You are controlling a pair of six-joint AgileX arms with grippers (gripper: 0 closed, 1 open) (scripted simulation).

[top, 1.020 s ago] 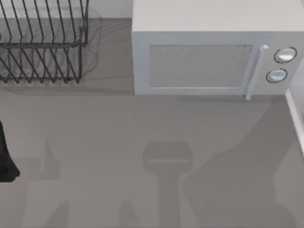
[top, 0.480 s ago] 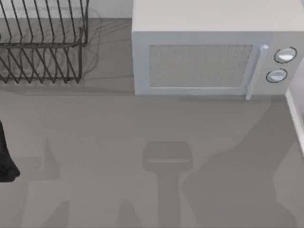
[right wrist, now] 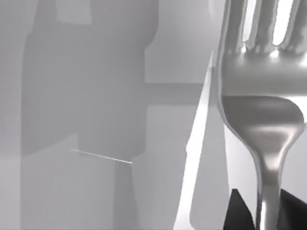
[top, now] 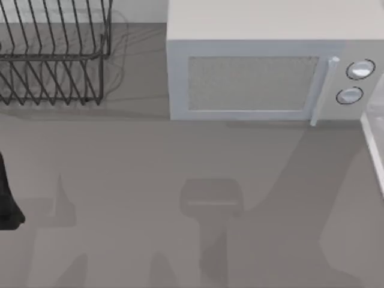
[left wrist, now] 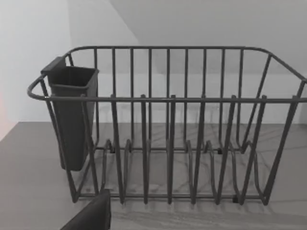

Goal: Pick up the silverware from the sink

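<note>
Shiny metal fork [right wrist: 261, 120] rises from your right gripper's [right wrist: 266, 213] clamped fingers (counter shadows have shifted), suggesting it's lifted.

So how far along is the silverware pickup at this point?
Looks mostly done: in the right wrist view the shiny silver metal fork stands close before the camera, its slim handle running down between the dark tips of the right gripper, so it appears grasped and lifted. Whether it is clear of the sink cannot be told. The left arm sits parked at the table's left edge, facing the dark wire dish rack.
</note>
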